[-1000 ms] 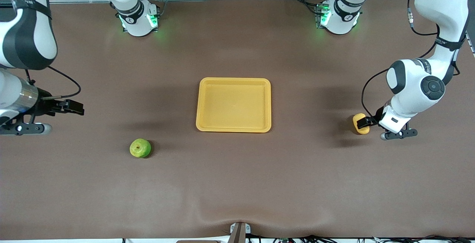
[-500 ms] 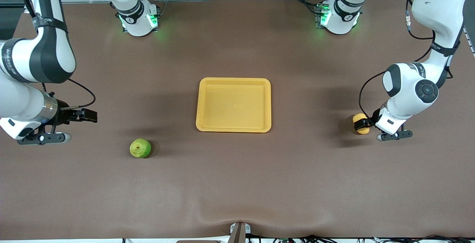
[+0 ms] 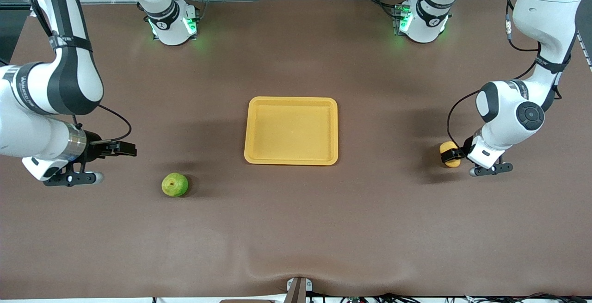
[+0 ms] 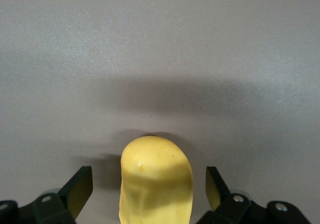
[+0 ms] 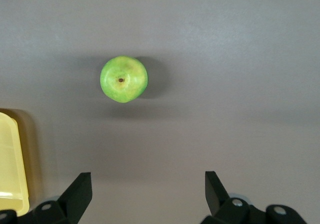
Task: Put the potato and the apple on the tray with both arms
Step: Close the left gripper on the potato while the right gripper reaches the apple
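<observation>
Both hands open: left one astride the potato, right one short of the apple.

I see the tray (image 3: 291,130) lying at mid-table with nothing in it. The potato (image 3: 447,148) rests on the table (image 3: 296,229) toward the left arm's end, well apart from the tray. My left hand (image 3: 452,155) is down at it; in the left wrist view its fingers (image 4: 79,189) stand spread wide on either side of the potato (image 4: 156,181), a gap showing on each side, not gripping. The apple (image 3: 175,184) sits stem dimple up toward the right arm's end, nearer the front camera than the tray. My right hand (image 3: 124,149) hangs over bare table near the apple, fingers (image 5: 80,191) released and holding nothing.
</observation>
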Tool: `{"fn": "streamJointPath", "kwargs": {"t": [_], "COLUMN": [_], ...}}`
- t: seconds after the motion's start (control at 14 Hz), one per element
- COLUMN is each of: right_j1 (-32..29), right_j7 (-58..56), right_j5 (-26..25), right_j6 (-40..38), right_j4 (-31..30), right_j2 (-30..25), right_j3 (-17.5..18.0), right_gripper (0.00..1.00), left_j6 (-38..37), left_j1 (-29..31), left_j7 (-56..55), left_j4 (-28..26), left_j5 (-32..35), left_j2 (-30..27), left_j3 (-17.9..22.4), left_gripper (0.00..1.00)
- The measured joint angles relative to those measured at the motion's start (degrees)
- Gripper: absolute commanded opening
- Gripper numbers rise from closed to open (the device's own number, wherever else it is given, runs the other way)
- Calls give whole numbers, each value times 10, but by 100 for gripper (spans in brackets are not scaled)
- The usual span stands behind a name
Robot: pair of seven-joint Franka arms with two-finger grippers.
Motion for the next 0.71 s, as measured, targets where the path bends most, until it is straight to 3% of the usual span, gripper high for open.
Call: {"fn": "streamJointPath", "kwargs": {"t": [0.43, 0.5, 0.71], "right_j1": [22, 27, 36], "right_j7": [15, 24, 34], "right_j5": [8, 8, 8], "right_j6": [19, 28, 66], "right_j4": [0, 0, 0], "right_j2": [26, 31, 49], "right_j3": [0, 0, 0], "right_gripper": [100, 100, 100], "left_j6": [0, 0, -10], "left_j1": [-1, -1, -2], "left_j7": [0, 0, 0], "left_j4": [2, 2, 5], "left_j5": [0, 0, 0], "left_j2": [0, 0, -5], "left_j3": [-1, -1, -5], "left_gripper": [22, 17, 17]}}
